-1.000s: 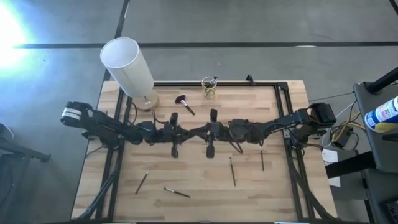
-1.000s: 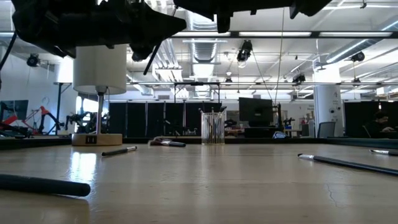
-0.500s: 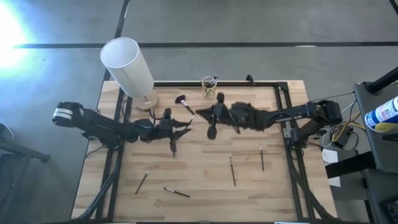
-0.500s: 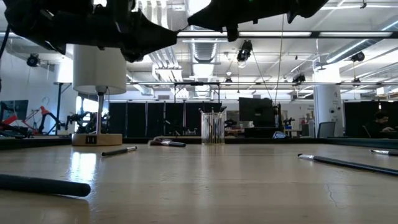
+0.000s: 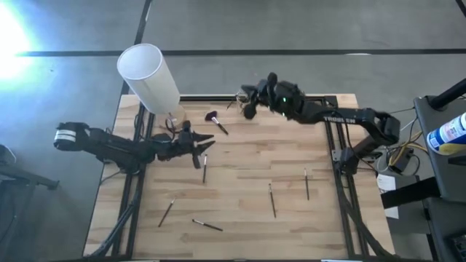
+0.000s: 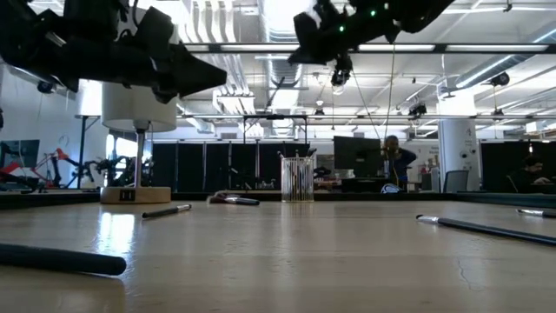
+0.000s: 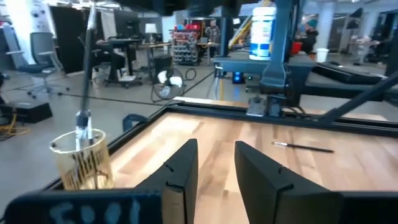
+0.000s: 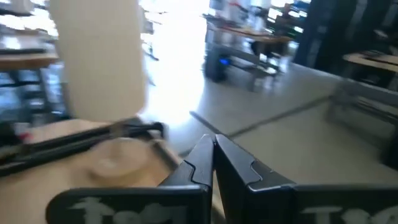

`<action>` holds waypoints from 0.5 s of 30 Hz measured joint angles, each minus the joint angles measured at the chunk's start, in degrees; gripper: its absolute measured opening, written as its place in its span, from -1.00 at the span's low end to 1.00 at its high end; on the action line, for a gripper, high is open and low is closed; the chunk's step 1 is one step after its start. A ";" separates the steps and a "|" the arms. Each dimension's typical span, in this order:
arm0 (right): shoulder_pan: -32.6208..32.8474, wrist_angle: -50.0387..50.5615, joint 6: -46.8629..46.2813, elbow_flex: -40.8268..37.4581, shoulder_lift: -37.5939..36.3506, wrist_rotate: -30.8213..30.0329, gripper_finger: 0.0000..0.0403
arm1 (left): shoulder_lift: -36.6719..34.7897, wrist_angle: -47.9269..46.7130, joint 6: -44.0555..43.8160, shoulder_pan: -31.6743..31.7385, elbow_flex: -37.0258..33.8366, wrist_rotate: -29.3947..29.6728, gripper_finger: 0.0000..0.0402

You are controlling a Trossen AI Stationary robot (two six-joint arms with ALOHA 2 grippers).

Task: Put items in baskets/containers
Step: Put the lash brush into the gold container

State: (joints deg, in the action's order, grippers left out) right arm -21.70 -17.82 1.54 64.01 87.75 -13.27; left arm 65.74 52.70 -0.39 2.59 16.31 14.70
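1. Locate the right gripper [image 5: 247,102] at the far edge of the table [image 5: 240,189], raised above the glass cup [image 6: 297,179]. In the right wrist view its fingers [image 8: 200,163] are pressed together with no gap, and you can see a thin dark brush clamped at their tips.
2. Locate the left gripper [image 5: 206,140] over the left half of the table, near the base of the white cylinder [image 5: 149,76]. In the left wrist view its fingers [image 7: 180,171] stand apart with bare wood showing between them; nothing is held.
3. Find the cup at the middle of the far edge. In the left wrist view it [image 7: 82,162] holds several brushes upright; the dark handle [image 7: 86,74] rising well above the rim is the brush in the right gripper.
4. Note the bushy-headed brush [image 5: 215,121] lying flat between the cylinder's base and the cup, apart from both.
5. Note one brush [image 5: 204,169] lying just in front of the left gripper.
6. Count four more brushes on the near half: one at the left [image 5: 167,212], one nearest the front edge [image 5: 207,225], and two roughly parallel ones at the right [image 5: 271,199] [image 5: 306,185].
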 joint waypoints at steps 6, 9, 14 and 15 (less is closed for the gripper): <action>-5.26 2.03 2.74 3.56 4.86 0.11 -0.96 | -0.25 -0.15 -0.06 0.70 -0.72 0.20 -0.51; -7.00 4.36 3.28 4.49 7.15 0.21 -0.96 | -0.25 -0.14 -0.06 0.81 -0.72 0.24 -0.51; -8.60 6.71 3.68 4.04 8.86 -0.38 -0.96 | -0.25 -0.27 -0.04 1.00 -0.72 0.23 -0.51; -8.85 6.73 3.84 3.66 8.87 -0.35 -0.96 | -0.25 -0.28 -0.04 1.05 -0.72 0.23 -0.51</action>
State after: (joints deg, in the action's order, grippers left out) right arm -30.55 -11.10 5.38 67.67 96.62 -13.63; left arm 65.49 52.41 -0.43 3.64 15.59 14.93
